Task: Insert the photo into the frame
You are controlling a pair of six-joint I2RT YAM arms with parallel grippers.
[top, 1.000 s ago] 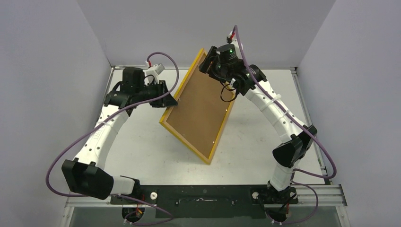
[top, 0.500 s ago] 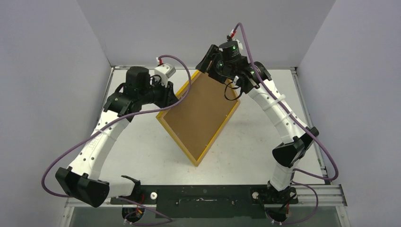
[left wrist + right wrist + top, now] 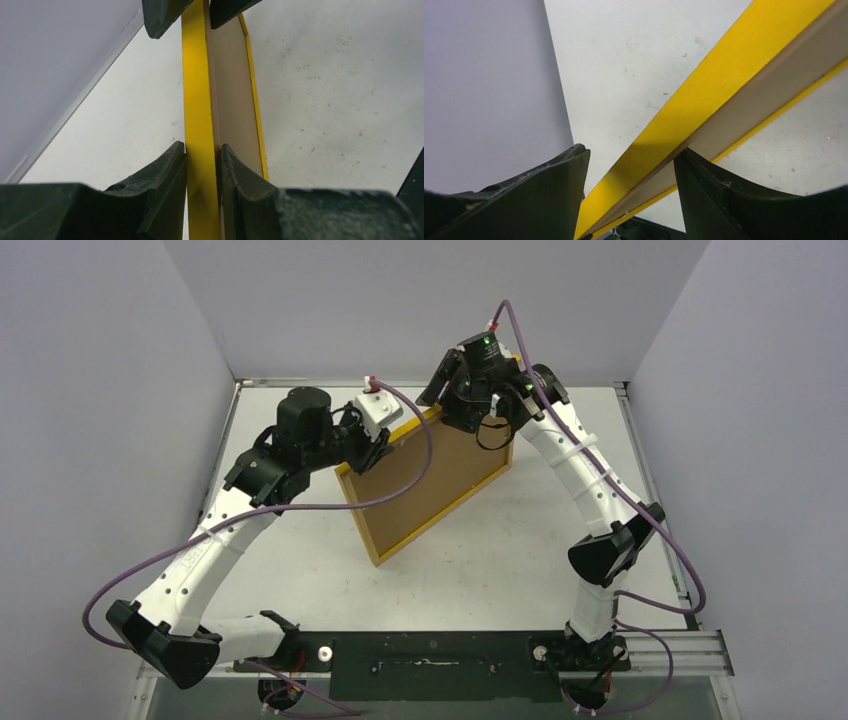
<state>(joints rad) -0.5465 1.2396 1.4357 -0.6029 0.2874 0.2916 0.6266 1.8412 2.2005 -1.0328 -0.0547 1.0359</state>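
One brown board (image 3: 460, 465) fills the frame (image 3: 197, 75) the left hand (image 3: 201, 147) grips.

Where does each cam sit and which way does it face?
Top external: above, behind the bases, looking down at the table; both arms and the frame show.
Left wrist: on the left claw, looking along the frame's yellow edge; its fingers clamp it.
Right wrist: on the right claw, fingers straddling the frame.
Shared: both wrists see frame edge over table.
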